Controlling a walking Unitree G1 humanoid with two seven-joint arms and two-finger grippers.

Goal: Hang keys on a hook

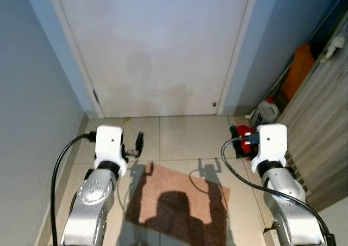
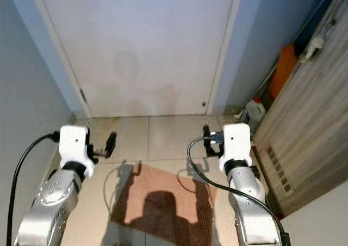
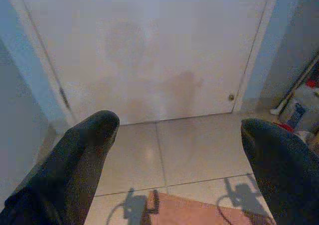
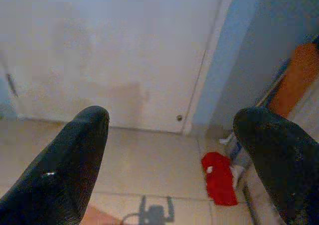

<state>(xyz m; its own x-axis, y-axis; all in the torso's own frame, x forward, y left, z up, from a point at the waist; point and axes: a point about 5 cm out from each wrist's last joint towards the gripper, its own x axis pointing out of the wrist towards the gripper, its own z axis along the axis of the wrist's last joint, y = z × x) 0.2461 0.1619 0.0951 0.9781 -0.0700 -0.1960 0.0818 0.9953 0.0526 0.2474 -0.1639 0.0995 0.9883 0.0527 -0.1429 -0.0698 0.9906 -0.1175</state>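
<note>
I see both arms raised toward the closed white door (image 1: 157, 50). My left gripper (image 3: 174, 150) and right gripper (image 4: 174, 150) are spread wide, grasping nothing. The brown rectangular doormat (image 1: 179, 202) lies at 6 o'clock; a small red object (image 4: 219, 180) sits on the tiled floor (image 1: 185, 137) at 3 o'clock. I cannot tell where the keys are.

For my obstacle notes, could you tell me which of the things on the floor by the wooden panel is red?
The crumpled red cloth on the tiles, closest to the right gripper; the plastic jug behind it is whitish, and the tall item in the corner is orange.
</note>
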